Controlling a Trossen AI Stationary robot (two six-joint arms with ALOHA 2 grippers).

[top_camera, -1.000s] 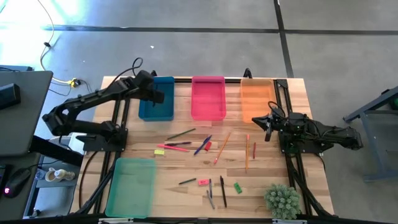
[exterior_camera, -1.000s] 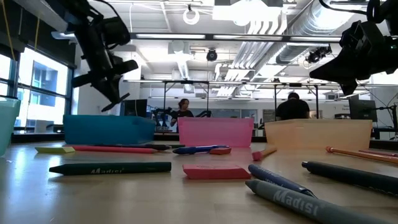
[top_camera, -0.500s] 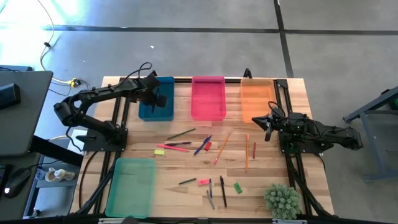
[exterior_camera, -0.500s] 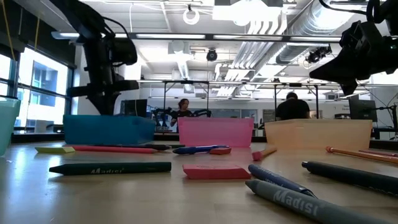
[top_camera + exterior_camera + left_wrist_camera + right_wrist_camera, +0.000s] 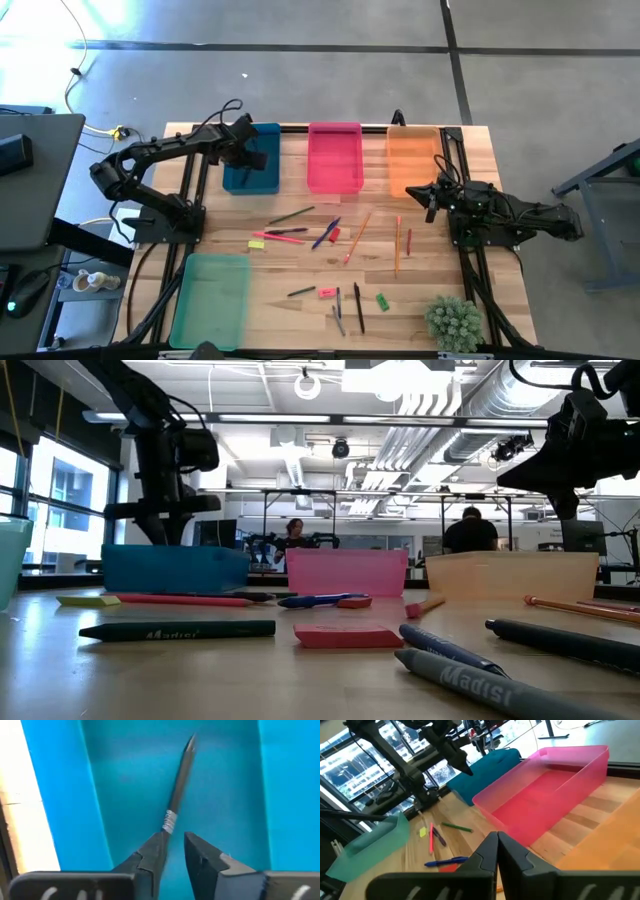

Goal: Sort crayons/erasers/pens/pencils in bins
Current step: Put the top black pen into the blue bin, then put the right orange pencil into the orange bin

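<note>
Left tool (image 5: 172,851) over the blue bin (image 5: 60,795), fingers parted a little.
A dark grey pen (image 5: 179,782) lies in that bin, its end by one fingertip, with no clear grip on it. Right tool (image 5: 497,851) waits pinched shut beside the orange bin (image 5: 412,158); pens, pencils, crayons and erasers lie scattered on the desk (image 5: 430,280).

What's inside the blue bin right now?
In the left wrist view, one dark pen lies in the blue bin, just beyond the left gripper, whose jaws stand apart. The gripper covers the floor nearest it, and the bin's far ends are out of frame.
</note>
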